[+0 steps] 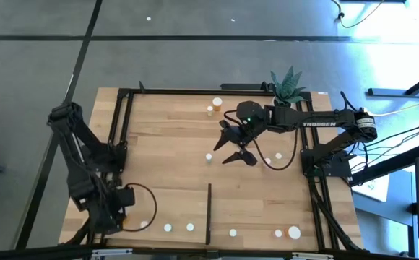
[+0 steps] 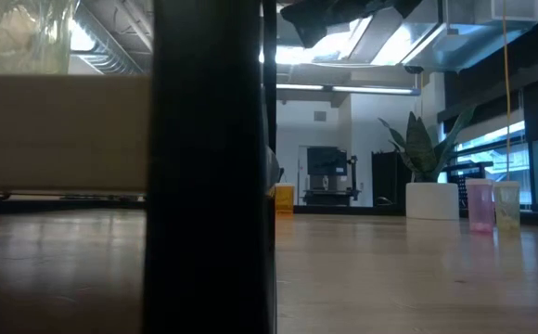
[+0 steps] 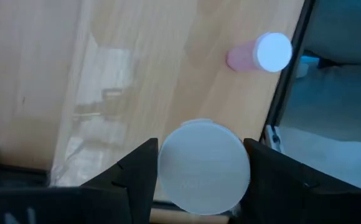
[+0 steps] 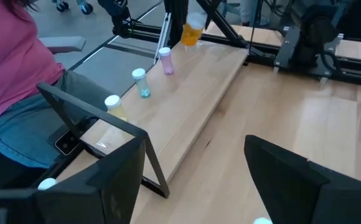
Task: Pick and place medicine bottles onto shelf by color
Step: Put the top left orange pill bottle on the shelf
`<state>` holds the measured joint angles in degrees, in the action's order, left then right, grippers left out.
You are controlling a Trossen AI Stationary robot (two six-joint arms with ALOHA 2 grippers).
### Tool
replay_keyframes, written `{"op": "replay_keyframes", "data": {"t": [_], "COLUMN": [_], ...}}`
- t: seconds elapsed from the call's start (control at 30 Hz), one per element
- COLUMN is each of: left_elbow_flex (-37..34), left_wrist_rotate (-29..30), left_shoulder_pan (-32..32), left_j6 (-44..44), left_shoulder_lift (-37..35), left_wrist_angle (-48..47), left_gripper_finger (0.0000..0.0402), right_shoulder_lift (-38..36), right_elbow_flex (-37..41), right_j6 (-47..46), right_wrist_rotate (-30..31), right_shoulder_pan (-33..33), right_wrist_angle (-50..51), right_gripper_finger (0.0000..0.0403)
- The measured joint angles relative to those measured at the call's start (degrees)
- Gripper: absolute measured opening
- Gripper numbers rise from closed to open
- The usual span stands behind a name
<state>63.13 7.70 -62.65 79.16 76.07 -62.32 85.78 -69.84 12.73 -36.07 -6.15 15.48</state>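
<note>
My left gripper (image 1: 125, 211) is at the near left corner of the table, over the left end of the shelf (image 1: 177, 217), shut on a large orange medicine bottle (image 4: 192, 32) with a white cap (image 3: 204, 165). A pink bottle (image 3: 259, 53) stands on the shelf just beyond it, and two more bottles (image 1: 167, 227) stand farther along. My right gripper (image 1: 235, 146) hangs open over the middle of the table, holding nothing. Several small bottles (image 1: 209, 156) stand on the tabletop around it. My left gripper pinches the orange bottle at its top, one finger (image 3: 137, 171) on each side of the round white cap's rim (image 3: 168, 168). The fingers come steeply from above. The bottle hangs upright below them; whether its base touches the shelf I cannot tell.
A thin black upright strip (image 1: 209, 213) divides the shelf; three more bottles (image 1: 278, 233) stand to its right. A white pot with a spiky plant (image 1: 287, 87) sits at the far right edge. A person in a pink top (image 4: 9, 56) sits by the table's near side.
</note>
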Motion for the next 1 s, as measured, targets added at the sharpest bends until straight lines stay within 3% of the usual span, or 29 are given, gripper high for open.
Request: {"op": "replay_keyframes", "data": {"t": [0.3, 1.0], "left_elbow_flex": [0.0, 0.0], "left_wrist_rotate": [1.7, 7.9], "left_shoulder_pan": [-2.9, -6.2], "left_j6": [-0.1, -0.2], "left_shoulder_lift": [4.7, 4.9], "left_wrist_angle": [0.6, 3.7], "left_gripper_finger": [0.0208, 0.0208], "right_shoulder_lift": [0.0, 0.0], "right_elbow_flex": [0.0, 0.0], "right_j6": [-0.2, -0.2], "right_wrist_rotate": [0.5, 0.5], "right_shoulder_pan": [0.0, 0.0], "right_wrist_angle": [-2.6, -2.9], "right_gripper_finger": [0.0278, 0.0278]}}
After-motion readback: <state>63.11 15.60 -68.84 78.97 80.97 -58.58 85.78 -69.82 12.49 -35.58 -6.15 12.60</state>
